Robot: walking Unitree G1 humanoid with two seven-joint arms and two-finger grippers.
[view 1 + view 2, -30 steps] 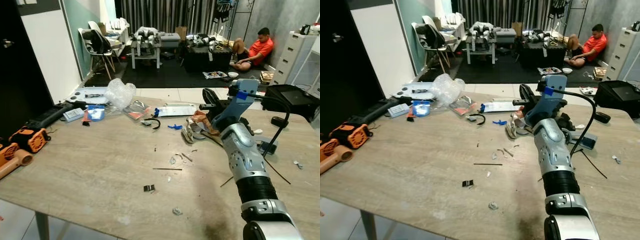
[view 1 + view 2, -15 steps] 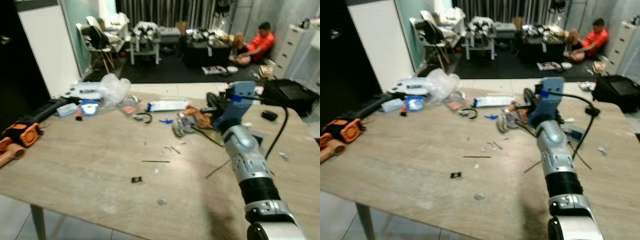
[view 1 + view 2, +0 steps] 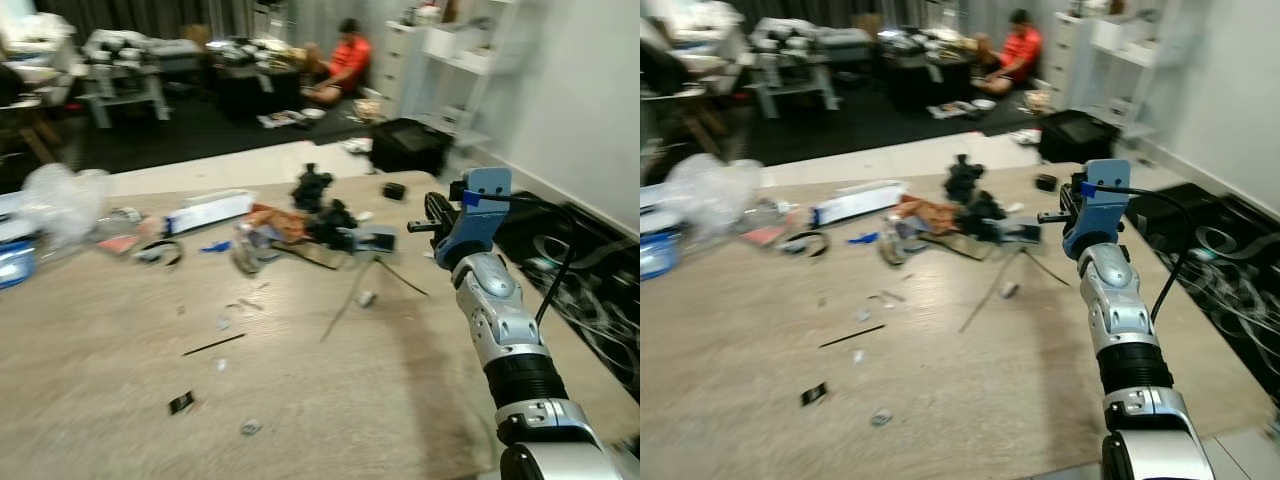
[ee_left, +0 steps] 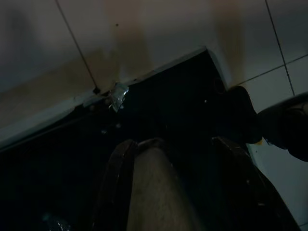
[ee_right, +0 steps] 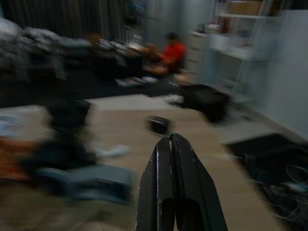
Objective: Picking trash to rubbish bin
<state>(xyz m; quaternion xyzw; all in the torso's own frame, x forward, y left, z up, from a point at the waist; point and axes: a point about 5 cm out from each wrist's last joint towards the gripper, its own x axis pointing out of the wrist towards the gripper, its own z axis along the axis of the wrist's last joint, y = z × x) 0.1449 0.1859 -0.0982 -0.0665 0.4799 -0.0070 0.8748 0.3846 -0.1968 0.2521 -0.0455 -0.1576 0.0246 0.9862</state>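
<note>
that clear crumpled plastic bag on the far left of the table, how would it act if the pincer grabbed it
The clear plastic bag looks puffed and crinkled, so it is probably very light and floppy, collapsing under a pinch. Its glossy film may be slippery, so a thin fold might slide out. Pushed, it would likely skid or crumple across the table rather than roll.

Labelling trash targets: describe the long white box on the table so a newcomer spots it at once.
On the wooden table, look along the far edge, between the clear plastic bag and the dark clutter pile. The white box lies flat there, the only long, pale item with a blue end.
</note>
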